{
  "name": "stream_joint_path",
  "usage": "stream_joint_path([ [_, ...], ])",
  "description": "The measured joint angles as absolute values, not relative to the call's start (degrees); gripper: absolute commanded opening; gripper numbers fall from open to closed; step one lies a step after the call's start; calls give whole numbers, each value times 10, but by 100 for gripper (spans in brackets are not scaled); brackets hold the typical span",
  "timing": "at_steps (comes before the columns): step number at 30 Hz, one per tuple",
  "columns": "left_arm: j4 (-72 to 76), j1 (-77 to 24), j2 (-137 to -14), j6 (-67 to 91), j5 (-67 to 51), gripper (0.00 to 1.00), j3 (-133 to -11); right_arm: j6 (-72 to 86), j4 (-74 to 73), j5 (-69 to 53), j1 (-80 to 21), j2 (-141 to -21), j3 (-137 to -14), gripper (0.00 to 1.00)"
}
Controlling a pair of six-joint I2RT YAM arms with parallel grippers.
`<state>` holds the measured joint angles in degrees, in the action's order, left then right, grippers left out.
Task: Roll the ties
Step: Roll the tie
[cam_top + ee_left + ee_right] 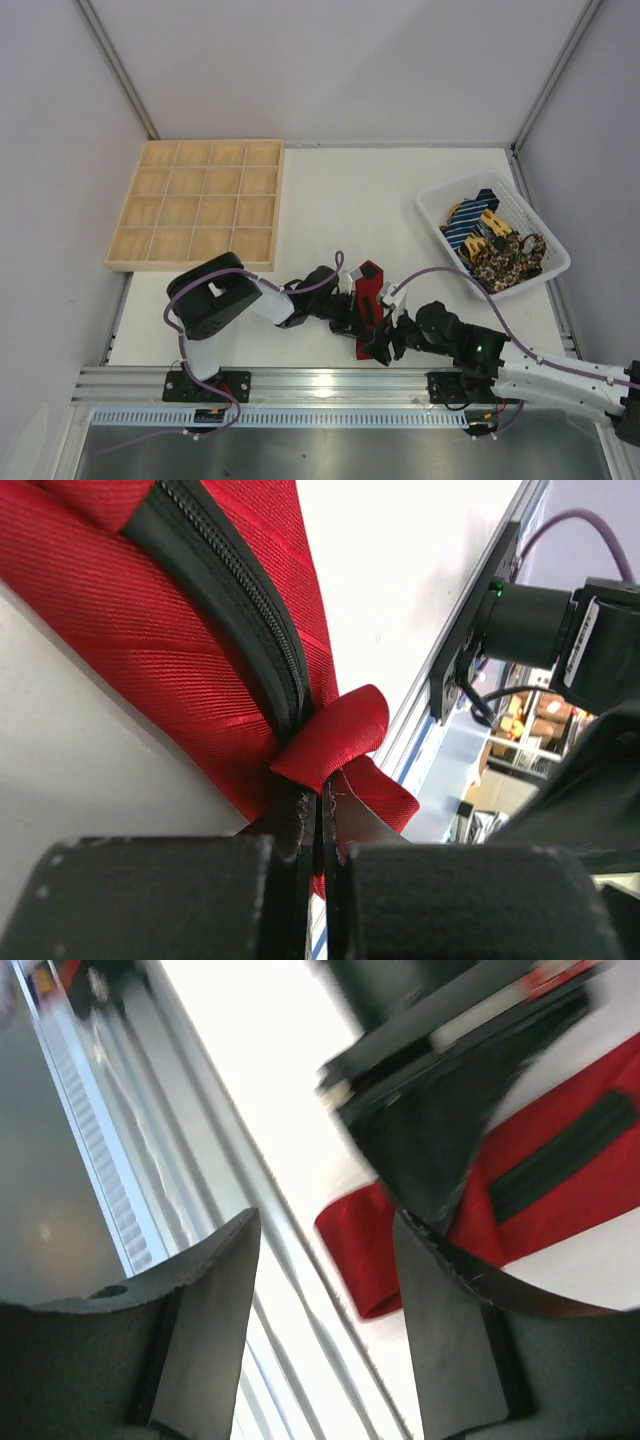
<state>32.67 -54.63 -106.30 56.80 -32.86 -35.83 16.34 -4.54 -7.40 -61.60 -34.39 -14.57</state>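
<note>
A plain red tie (371,285) lies on the white table near the front edge, between the two arms. In the left wrist view the red tie (140,630) shows a black strip along its back. My left gripper (322,805) is shut on a small raised fold of it. My right gripper (328,1218) is open and holds nothing. The red tie's folded end (360,1250) lies just beyond its fingers, by the table's rail. From above, my left gripper (356,312) and right gripper (386,345) sit close together at the tie's near end.
A white basket (428,215) at the right holds more ties: navy striped (466,230), mustard (493,221) and brown-black speckled (506,256). A wooden compartment tray (190,265) lies at the back left. The metal rail (320,380) runs along the near edge.
</note>
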Motion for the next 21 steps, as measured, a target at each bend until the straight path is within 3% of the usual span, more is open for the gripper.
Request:
stream_joint_path([
  [6, 309, -537, -1074, 540, -359, 0, -375, 149, -61, 50, -772, -398, -155, 61],
  [11, 304, -534, -1079, 525, -374, 0, -381, 162, -70, 161, -826, -465, -192, 61],
  [16, 304, -528, -1087, 514, -392, 0, -385, 249, -91, 269, -818, -465, -194, 61],
  [21, 302, -526, -1086, 504, -395, 0, -385, 363, -143, 322, -730, -397, -190, 42],
])
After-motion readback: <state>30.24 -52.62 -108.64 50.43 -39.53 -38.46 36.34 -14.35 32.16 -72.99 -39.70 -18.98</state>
